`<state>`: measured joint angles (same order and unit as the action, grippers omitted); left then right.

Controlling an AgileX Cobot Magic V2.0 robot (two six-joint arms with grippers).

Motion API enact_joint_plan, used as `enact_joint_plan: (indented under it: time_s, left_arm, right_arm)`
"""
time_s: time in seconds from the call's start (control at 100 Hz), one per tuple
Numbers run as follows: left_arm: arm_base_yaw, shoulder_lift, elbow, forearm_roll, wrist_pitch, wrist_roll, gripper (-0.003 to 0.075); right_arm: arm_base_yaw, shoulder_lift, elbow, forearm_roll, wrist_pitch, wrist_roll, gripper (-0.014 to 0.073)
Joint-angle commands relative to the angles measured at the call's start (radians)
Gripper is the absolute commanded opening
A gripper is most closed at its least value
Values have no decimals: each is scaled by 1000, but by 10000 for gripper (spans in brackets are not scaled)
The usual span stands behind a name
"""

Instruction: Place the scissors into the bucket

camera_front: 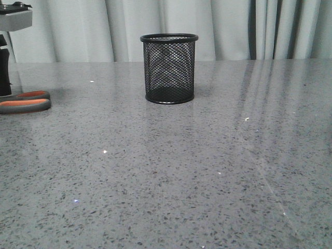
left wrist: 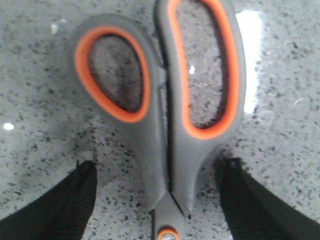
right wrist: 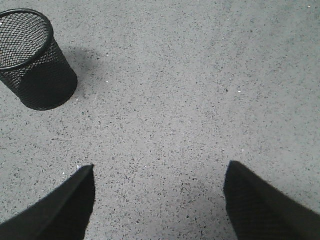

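On the speckled table (camera_front: 207, 171): one mesh bucket (camera_front: 169, 69), upright; one pair of scissors (left wrist: 165, 115), flat. Left gripper (left wrist: 159, 200) spread, straddling the handles; right gripper (right wrist: 159, 200) spread, holding nothing.

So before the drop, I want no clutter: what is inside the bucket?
The bucket looks empty: through the mesh and past its rim only dark interior shows. The scissors lie on the table. The very bottom is too dark to confirm.

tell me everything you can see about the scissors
The scissors have grey handles lined with orange inside two finger loops, one smaller than the other, and an orange-ringed pivot screw. They lie flat and closed on the speckled grey table, at its far left edge in the front view. The blades are out of frame. The open left pincer straddles them without touching.
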<state>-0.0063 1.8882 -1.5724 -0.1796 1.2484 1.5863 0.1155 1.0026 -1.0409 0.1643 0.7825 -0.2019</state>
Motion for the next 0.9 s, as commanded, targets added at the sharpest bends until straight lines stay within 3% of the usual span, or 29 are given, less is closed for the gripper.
enact_joint_plan:
  time_s: [0.0,0.89]
  left_arm:
    - [-6,-14,-32,-34,24,4,480]
    - [-6,-11,-35,-53,28,-25,186]
  right_arm:
    - [0,-8,-33,1,-60,-15,487]
    - [0,21,-33,0,-61,-16,487]
